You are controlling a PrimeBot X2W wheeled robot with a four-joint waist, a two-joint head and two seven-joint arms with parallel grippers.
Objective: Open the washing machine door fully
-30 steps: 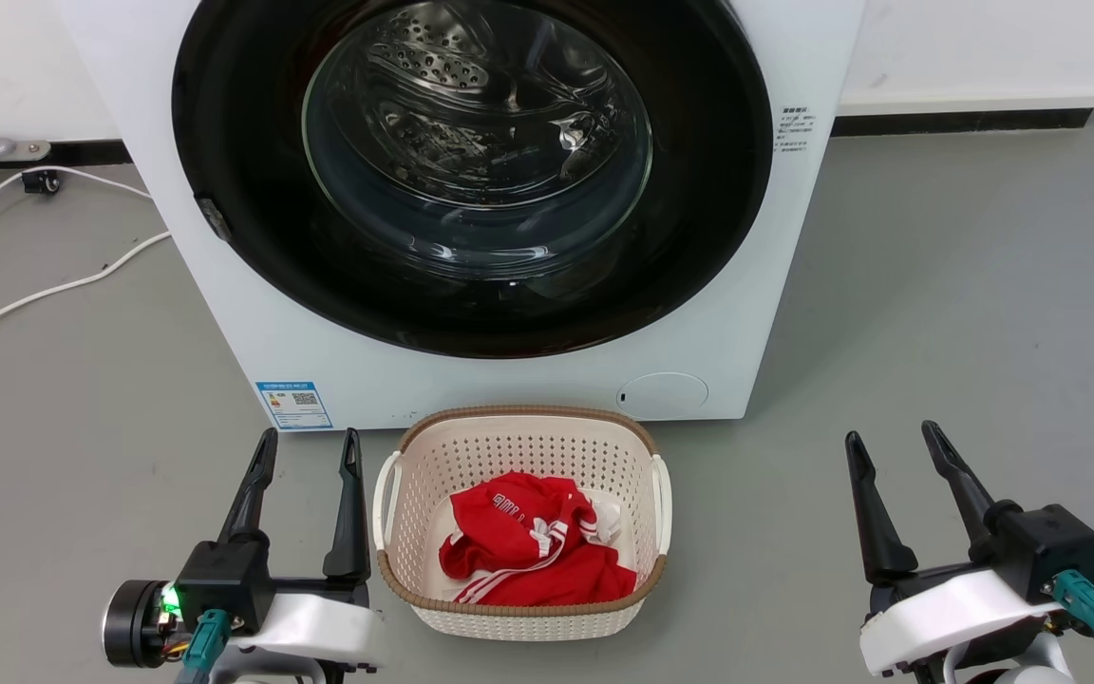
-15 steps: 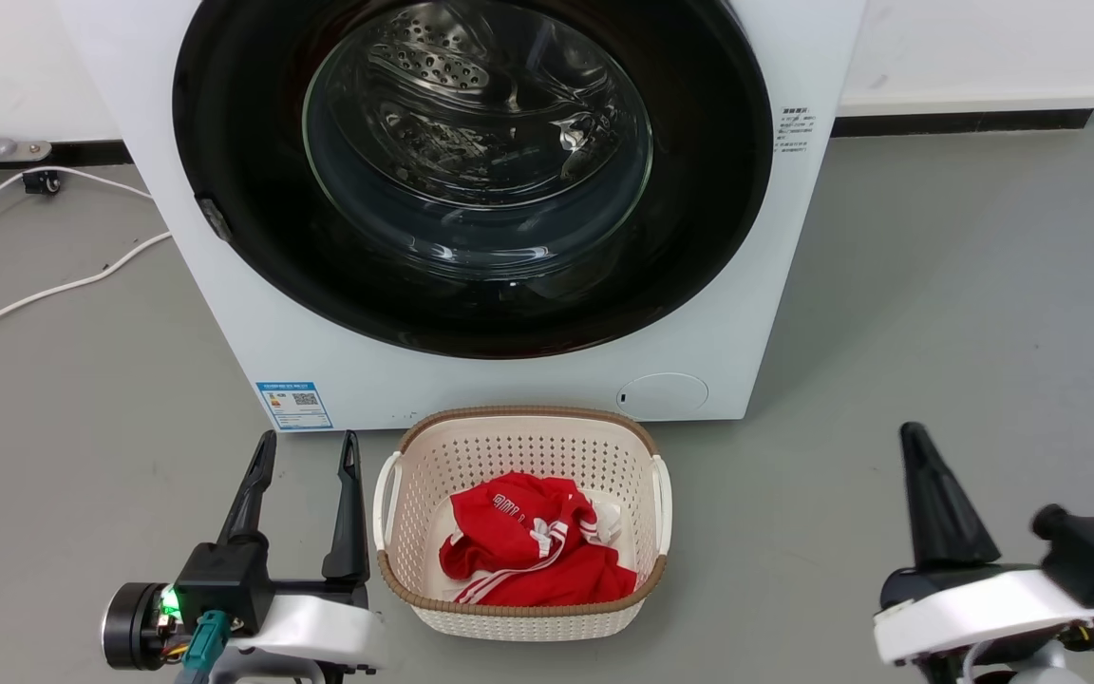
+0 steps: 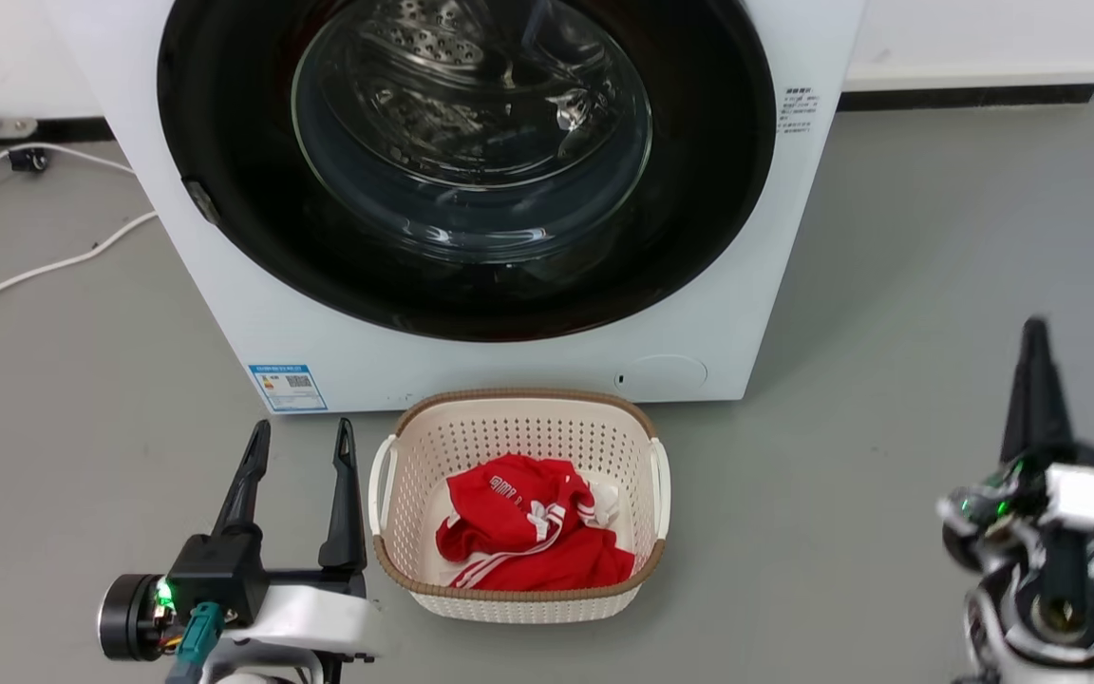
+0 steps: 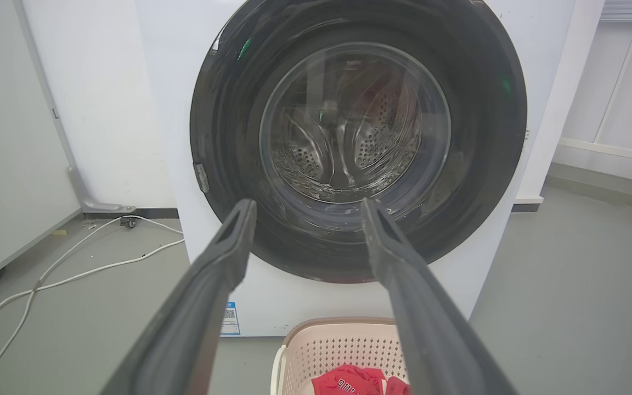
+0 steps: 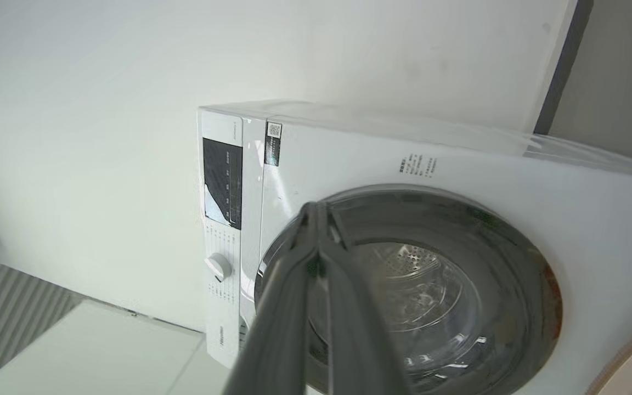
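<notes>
Black left gripper [image 3: 304, 432]: low at the left, just beside the basket [image 3: 518, 397]; fingers apart, holding nothing, tips aimed at the machine.
Right gripper [image 3: 1036, 342]: low at the right, blurred and seen edge-on as a single spike; the right wrist view shows its fingers meeting at the tips, with nothing between them.
Basket: on the floor [image 3: 889, 285], close against the machine's foot, with a red garment [image 3: 518, 541] inside.
Washing machine door [image 3: 466, 161]: closed, flat against the white washing machine [image 3: 471, 366]; the round face points straight at the robot, with the latch [image 3: 198, 199] on its left edge.
Hidden: the door's top is cut off by the head view's upper edge.
Change: a second ago the right fingers stood apart and lower; the door, the basket and the left gripper match that picture.
</notes>
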